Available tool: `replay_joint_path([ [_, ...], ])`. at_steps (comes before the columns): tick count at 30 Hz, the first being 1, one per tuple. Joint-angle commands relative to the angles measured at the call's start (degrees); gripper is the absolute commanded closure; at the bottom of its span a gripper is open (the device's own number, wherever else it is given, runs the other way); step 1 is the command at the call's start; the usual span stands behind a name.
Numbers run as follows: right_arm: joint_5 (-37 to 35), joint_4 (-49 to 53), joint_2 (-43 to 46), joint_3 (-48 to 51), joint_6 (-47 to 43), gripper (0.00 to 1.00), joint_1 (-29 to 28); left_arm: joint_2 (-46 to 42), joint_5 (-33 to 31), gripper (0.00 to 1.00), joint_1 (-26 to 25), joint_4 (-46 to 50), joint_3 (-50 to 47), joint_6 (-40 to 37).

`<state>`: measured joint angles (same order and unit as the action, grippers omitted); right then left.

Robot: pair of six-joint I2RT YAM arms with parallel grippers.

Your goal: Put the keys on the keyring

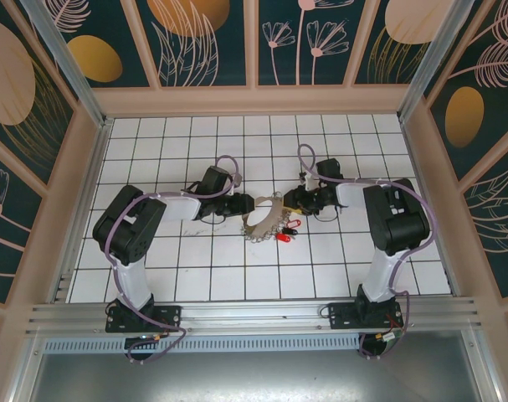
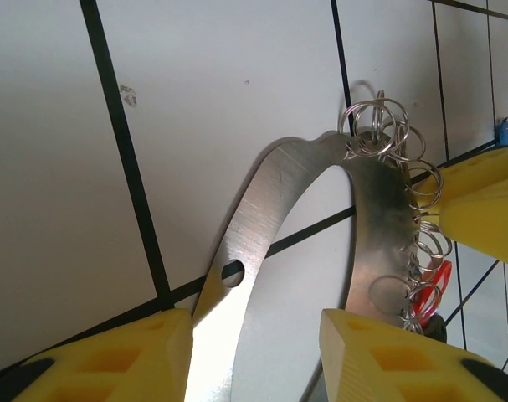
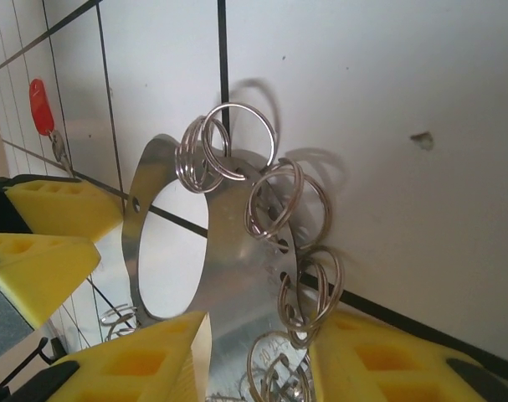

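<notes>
The keyring point(image 1: 266, 226) is a flat grey metal loop fringed with small split rings, lying between both arms mid-floor. In the left wrist view its plain band point(image 2: 252, 219) runs between the fingers of my left gripper point(image 2: 258, 322), against the left finger, with a gap to the right one. My right gripper point(image 3: 258, 331) is closing across the fringed side of the keyring point(image 3: 237, 276), which fills its jaws. Two red keys point(image 1: 283, 237) lie by the loop's lower right edge. One key point(image 3: 41, 107) lies on a tile; another red head point(image 2: 431, 289) shows among the rings.
White tiled floor point(image 1: 195, 276) with black grout, walled by wooden rails and patterned panels. A small blue item point(image 2: 505, 132) lies on a tile beyond the ring. Both arms point(image 1: 128, 226) point(image 1: 396, 218) reach inward; free room lies behind and in front of them.
</notes>
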<state>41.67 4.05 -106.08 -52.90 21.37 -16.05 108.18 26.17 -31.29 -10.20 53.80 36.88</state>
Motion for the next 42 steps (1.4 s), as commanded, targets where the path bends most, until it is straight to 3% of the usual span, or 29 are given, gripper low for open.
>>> replay_joint_path([
  [1, -1.35, -0.09, -2.48, -0.77, -0.79, 0.66, -1.17, 3.69, 1.40, 0.56, -1.49, 1.59, 0.47, -0.94],
  [6, -8.33, 2.34, -0.36, -1.63, -1.90, 0.64, -0.68, 3.44, -0.07, 0.54, -1.46, 2.59, 0.08, -1.37],
  [11, 1.15, -1.46, -2.39, -2.31, -1.96, 0.65, -0.39, 4.28, 1.44, 0.54, -1.54, 2.29, 0.34, -1.62],
  [16, 3.28, -3.77, -3.07, -2.57, -2.73, 0.67, -0.49, 4.41, 1.21, 0.54, -1.51, 1.81, 0.91, -1.40],
  [28, 4.81, -5.68, -2.30, -1.68, -3.10, 0.86, 0.69, 2.97, 0.06, 0.53, -1.57, 0.43, -0.13, -0.71],
  [30, 5.51, -5.86, -2.28, -1.62, -2.99, 0.93, 1.04, 2.20, -0.95, 0.53, -1.58, 0.12, -0.43, -0.59],
  [34, 5.94, -6.53, -1.01, -0.99, -2.71, 0.96, 1.62, 0.35, -4.24, 0.48, -1.58, 0.33, -1.05, -0.73],
  [38, 6.17, -8.30, 2.07, 0.62, -2.56, 1.00, 2.53, -2.52, -11.70, 0.37, -1.58, 2.75, -1.33, -1.88],
  [42, 8.82, -13.09, 6.42, 3.65, -0.52, 1.00, 4.32, -4.68, -11.81, 0.26, -0.98, 3.71, -0.82, -3.34],
])
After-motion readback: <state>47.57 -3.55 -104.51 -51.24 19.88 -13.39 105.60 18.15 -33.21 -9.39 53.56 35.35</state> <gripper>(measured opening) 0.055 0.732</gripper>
